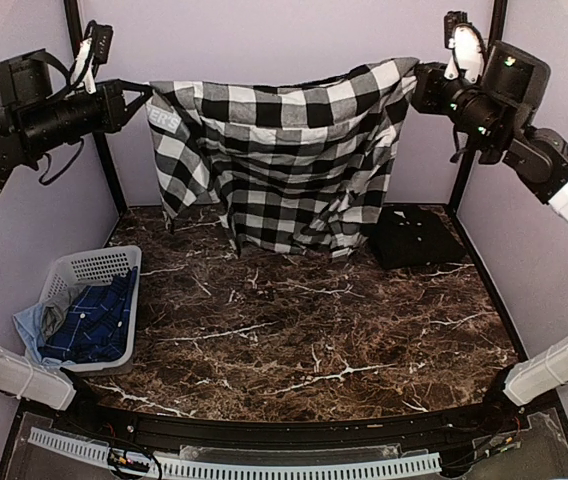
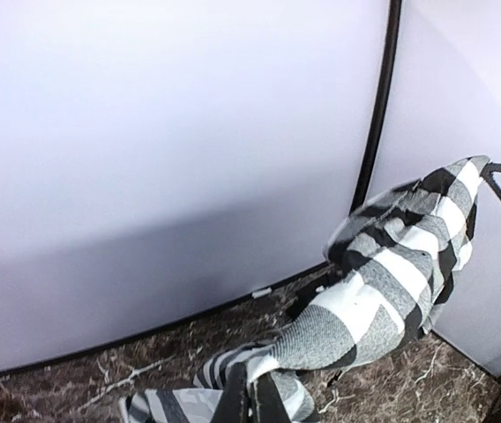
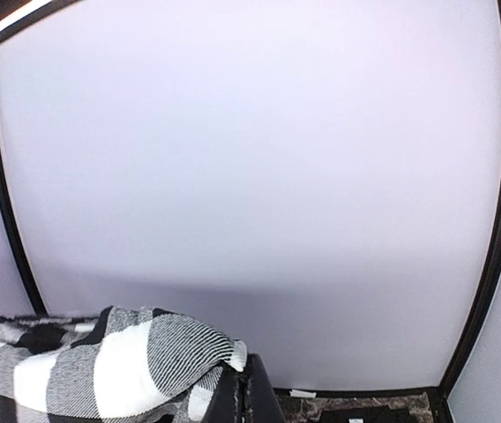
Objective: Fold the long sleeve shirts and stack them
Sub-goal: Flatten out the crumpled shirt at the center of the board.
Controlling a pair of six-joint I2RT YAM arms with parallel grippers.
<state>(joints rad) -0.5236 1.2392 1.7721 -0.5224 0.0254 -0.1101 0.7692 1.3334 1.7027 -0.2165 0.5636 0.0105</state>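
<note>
A black-and-white check long sleeve shirt (image 1: 284,160) hangs spread out high over the back of the table, its lower hem just above the marble top. My left gripper (image 1: 144,96) is shut on its upper left corner, beside a light grey band with white letters. My right gripper (image 1: 419,85) is shut on the upper right corner. In the left wrist view the shirt (image 2: 392,282) stretches away from my shut gripper (image 2: 250,401) towards the far arm. The right wrist view has the cloth (image 3: 100,370) bunched left of my shut gripper (image 3: 249,397).
A white perforated basket (image 1: 94,265) stands at the near left with blue cloth (image 1: 89,320) in it. A dark folded cloth (image 1: 419,237) lies at the back right. Pale walls with black posts close in the back and sides of the brown marble table (image 1: 304,330).
</note>
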